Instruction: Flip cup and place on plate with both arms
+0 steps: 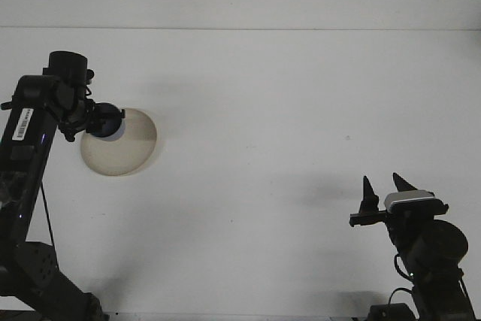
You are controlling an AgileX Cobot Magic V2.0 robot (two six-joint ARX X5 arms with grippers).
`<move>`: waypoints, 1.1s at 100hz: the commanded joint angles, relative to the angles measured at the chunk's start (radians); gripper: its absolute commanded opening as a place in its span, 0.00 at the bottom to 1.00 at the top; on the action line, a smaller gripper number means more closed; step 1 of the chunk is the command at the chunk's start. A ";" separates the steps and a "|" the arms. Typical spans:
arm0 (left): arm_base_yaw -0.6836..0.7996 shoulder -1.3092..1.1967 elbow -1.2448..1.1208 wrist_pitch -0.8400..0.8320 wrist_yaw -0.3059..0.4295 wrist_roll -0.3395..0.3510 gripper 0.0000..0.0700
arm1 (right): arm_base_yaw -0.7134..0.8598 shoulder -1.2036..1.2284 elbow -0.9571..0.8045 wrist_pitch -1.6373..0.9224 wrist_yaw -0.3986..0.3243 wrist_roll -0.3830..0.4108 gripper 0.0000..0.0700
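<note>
A dark blue cup point(107, 121) hangs over the left part of the beige plate point(129, 148), which lies on the white table at the left. My left gripper point(96, 120) is shut on the cup, with the black arm reaching up along the left edge of the view. I cannot tell which way the cup's mouth faces. At the lower right, my right gripper point(385, 191) stands open with its two black fingertips pointing up and nothing between them.
The white table point(285, 110) runs back to a pale wall behind it. The left arm's base point(45, 291) and a cable stand at the lower left; the right arm's base point(432, 261) fills the lower right corner.
</note>
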 commanded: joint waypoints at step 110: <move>0.083 0.222 0.039 0.053 0.135 0.001 0.63 | 0.000 -0.020 0.010 0.005 0.003 0.001 0.59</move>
